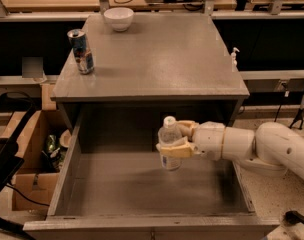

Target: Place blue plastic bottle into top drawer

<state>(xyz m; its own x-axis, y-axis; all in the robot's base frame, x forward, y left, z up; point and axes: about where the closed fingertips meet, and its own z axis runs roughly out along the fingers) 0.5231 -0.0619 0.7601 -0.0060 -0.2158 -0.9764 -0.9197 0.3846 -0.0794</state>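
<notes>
The blue plastic bottle [169,145] hangs upright over the top drawer [117,184] floor, the gripper [176,139] clamped round it, presumably for steady lowering.

the arm [272,146] is built of smooth, rounded white shells, thick segments joined at narrow dark seams. at its end, over the top drawer [117,184], the tool [174,140] has pale tan fingers [174,151] on a white cylindrical wrist [209,140].

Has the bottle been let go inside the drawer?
No, the gripper is shut on the upright blue plastic bottle over the open top drawer.
</notes>
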